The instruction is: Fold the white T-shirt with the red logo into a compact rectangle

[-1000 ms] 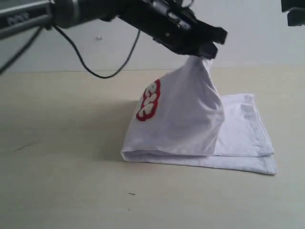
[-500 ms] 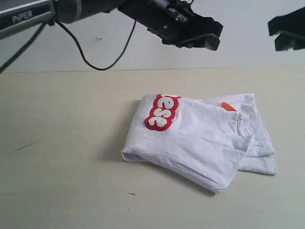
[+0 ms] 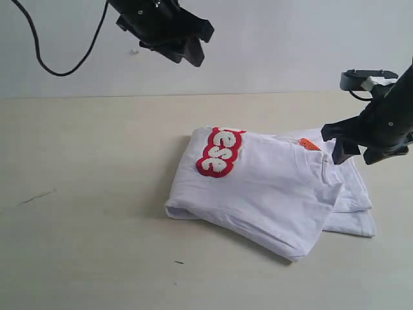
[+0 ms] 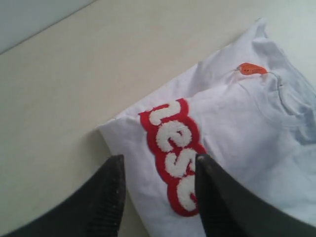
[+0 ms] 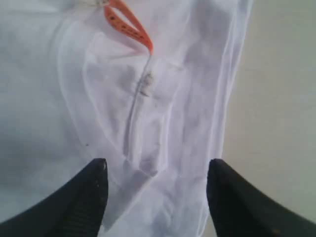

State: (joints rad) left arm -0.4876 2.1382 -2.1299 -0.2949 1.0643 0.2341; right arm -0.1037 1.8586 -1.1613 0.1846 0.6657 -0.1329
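The tabletop (image 3: 84,194) lay open from the shirt's (image 3: 271,187) 6 o'clock round to 10 o'clock. At its 3 o'clock edge the right gripper (image 3: 353,154) hung low, jaws apart, crowding that side. The left gripper (image 3: 199,46) sat high at 11 o'clock, with room beneath.

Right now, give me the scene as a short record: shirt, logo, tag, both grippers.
white T-shirt: folded in loose layers on the table, edges not aligned
red logo: face up, only part of the lettering showing, at a folded edge
orange tag: showing at the collar
left gripper: open, empty, raised above the shirt
right gripper: open, empty, low over the collar end
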